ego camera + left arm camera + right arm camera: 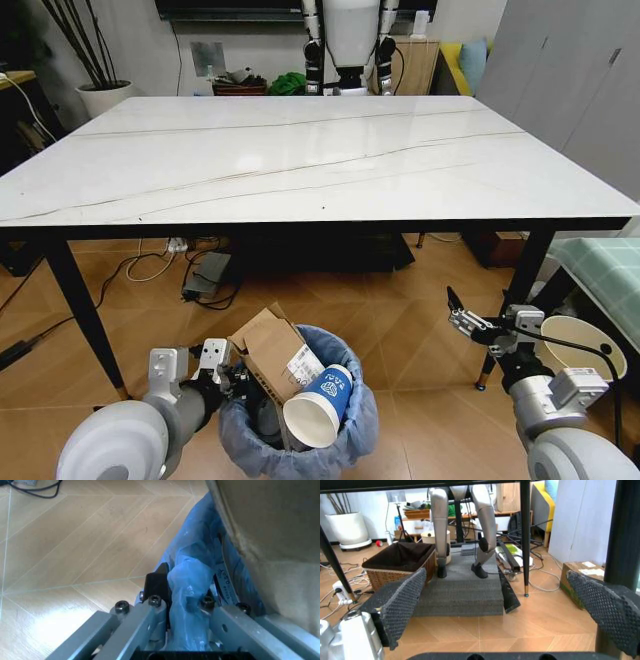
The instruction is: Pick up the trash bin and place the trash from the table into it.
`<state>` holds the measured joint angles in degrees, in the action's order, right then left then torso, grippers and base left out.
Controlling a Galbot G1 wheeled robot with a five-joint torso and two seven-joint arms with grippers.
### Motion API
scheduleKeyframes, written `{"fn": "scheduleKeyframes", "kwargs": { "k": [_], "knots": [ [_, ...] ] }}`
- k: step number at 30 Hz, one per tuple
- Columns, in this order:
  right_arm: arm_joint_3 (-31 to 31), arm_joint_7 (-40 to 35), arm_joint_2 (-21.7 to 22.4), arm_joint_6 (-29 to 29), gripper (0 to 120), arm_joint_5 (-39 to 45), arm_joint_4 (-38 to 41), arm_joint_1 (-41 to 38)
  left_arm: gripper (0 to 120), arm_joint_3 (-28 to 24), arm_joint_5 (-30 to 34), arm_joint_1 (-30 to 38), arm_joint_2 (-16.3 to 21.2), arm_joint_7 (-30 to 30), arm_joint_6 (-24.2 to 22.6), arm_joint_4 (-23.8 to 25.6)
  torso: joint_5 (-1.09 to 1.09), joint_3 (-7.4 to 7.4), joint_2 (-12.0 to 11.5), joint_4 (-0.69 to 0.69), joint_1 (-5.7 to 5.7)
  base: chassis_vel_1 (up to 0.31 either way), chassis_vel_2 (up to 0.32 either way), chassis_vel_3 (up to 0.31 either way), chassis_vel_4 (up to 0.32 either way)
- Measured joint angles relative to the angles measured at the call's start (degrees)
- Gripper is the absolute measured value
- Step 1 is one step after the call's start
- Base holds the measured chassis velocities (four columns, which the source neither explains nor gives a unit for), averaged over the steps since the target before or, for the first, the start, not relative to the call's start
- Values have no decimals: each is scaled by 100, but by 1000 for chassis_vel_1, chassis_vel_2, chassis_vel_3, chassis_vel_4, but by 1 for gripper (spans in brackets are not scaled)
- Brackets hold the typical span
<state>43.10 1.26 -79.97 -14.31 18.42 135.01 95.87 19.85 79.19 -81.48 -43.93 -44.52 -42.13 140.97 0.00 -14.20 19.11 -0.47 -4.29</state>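
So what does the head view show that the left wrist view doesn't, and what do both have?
Head view alone: the whole table, bare of trash; the trash bin on the floor below its near edge, holding the paper cup; and the right pincer, open, apart from the bin. Left wrist view alone: the left pincer's fingers clamped over the bin's blue bag at the rim. Both: the left pincer at the rim, the bag and the cardboard box.
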Motion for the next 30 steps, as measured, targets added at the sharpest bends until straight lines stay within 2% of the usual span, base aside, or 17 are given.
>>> {"fn": "scheduleKeyframes", "kwargs": {
  "k": [30],
  "knots": [
    [-55,0,-9,27,100,-64,9,33,3,263,-48,-150,34,76,-1,23,0,475,-693,0,219,0,0,0,0]
  ]
}}
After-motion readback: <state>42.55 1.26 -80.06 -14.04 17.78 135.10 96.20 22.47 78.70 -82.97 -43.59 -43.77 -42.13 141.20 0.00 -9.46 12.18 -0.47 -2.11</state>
